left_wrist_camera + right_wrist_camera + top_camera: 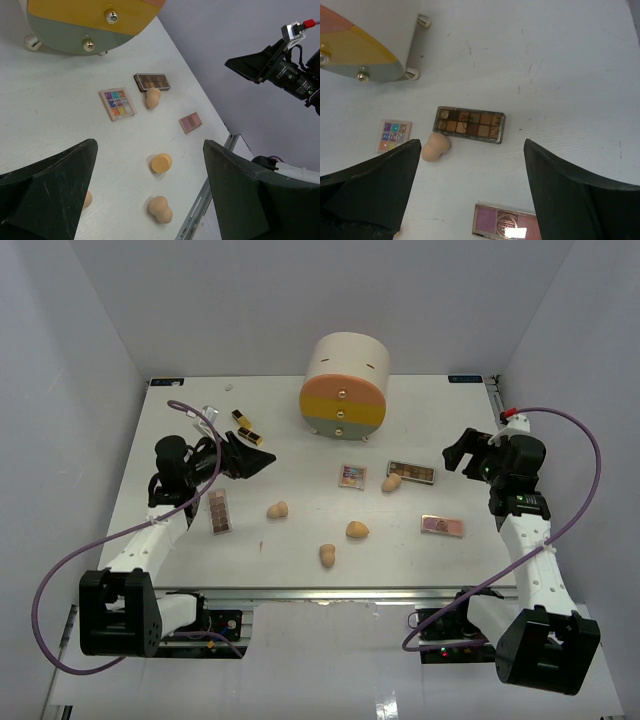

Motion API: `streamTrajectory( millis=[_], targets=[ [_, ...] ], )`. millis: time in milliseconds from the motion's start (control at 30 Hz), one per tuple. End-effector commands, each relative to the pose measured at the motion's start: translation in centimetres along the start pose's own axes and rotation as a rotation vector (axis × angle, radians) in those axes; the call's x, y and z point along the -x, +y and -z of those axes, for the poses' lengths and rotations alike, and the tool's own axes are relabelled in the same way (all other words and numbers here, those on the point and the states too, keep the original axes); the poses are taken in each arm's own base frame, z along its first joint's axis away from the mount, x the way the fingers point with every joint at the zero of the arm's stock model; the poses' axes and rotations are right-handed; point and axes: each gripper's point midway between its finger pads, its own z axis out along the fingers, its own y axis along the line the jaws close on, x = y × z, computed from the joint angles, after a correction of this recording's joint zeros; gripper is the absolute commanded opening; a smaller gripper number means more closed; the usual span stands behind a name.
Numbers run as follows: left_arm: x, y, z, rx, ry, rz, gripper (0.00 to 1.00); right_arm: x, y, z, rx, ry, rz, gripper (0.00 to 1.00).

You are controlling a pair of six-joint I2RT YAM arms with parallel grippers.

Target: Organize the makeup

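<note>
1. Left gripper (258,462): jaws spread wide with nothing between them, raised over the left half of the table (420,562). Right gripper (458,454): also spread and empty, over the right side.
2. The makeup lies loose on the table and none of it is sorted. The brown palette (470,125) is under the right wrist, with a sponge (436,146) at its corner; whether the two touch cannot be told. The pink palette (441,526) is nearer the arms. The colourful palette (352,476) is at centre and another palette (219,512) is on the left. Three more sponges (357,530) are scattered at centre front. The lipstick tubes (246,427) are at back left.
3. The drawer unit (343,388) stands at back centre, drawers shut.
4. Judged step: a first pick, probably by the right arm on the brown palette.
5. Advice: the palette lies flat, so the jaws should straddle its narrow width and come down square until the fingertips meet the table. The approach should be from the side away from the sponge, which may roll if nudged.
</note>
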Motion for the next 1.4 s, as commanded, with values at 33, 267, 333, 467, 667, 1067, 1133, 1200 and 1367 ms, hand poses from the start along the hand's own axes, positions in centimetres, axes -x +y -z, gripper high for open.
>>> streamTrajectory(
  millis=[33, 267, 333, 467, 667, 1067, 1133, 1200, 1367],
  targets=[
    [0.6, -1.1, -1.8, -0.041, 0.021, -0.004, 0.98, -0.5, 4.8, 1.0, 0.330, -0.046, 0.206, 0.90],
    [0.7, -2.1, -5.4, -0.020, 0.039, 0.029, 0.98, -2.4, 7.9, 2.4, 0.589, -0.022, 0.364, 0.90],
    [1.3, -2.0, -6.8, 0.016, 0.019, 0.052, 0.95, -2.8, 8.2, 2.8, 0.624, 0.000, 0.392, 0.90],
    [2.1, -2.3, -11.3, 0.049, 0.022, 0.139, 0.86, -2.7, 8.4, 3.1, 0.637, -0.004, 0.412, 0.90],
    [4.1, -0.8, -16.9, 0.122, -0.016, 0.235, 0.79, -2.8, 9.1, 3.5, 0.688, -0.008, 0.412, 0.90],
    [5.0, 2.7, -24.2, 0.263, -0.072, 0.369, 0.72, -2.3, 9.4, 3.9, 0.696, -0.036, 0.417, 0.93],
    [4.9, 2.7, -24.9, 0.269, -0.066, 0.382, 0.71, -2.3, 9.4, 3.9, 0.696, -0.036, 0.416, 0.93],
    [5.1, 2.4, -25.4, 0.261, -0.070, 0.383, 0.70, -2.4, 9.4, 3.9, 0.695, -0.036, 0.416, 0.93],
    [5.0, 2.1, -26.2, 0.257, -0.068, 0.396, 0.65, -2.4, 9.5, 3.9, 0.698, -0.034, 0.412, 0.93]
  ],
)
